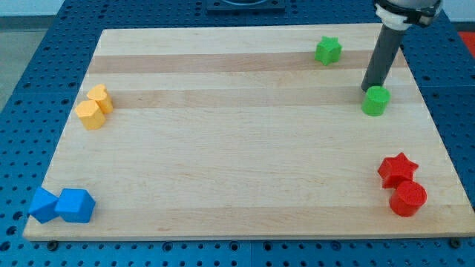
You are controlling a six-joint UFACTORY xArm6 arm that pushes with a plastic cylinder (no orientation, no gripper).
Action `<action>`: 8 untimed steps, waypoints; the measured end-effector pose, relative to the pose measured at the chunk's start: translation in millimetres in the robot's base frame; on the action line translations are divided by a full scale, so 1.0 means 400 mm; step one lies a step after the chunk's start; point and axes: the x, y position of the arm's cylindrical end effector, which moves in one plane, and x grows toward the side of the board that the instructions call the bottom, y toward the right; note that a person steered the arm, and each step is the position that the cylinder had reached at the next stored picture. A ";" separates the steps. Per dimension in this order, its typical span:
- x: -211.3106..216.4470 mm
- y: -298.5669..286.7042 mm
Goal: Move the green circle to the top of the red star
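The green circle [375,101] sits near the view's right edge of the wooden board [245,148], in its upper part. My tip [367,88] stands just above and slightly left of the green circle, touching or nearly touching its upper edge. The red star [397,170] lies lower down on the right side, well below the green circle. A red circle [407,198] lies right against the red star's lower right side.
A green star [327,50] sits near the view's top, left of my tip. Two yellow blocks [95,107] lie touching at the left. Two blue blocks [62,205] lie touching at the lower left corner.
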 end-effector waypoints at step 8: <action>0.223 0.000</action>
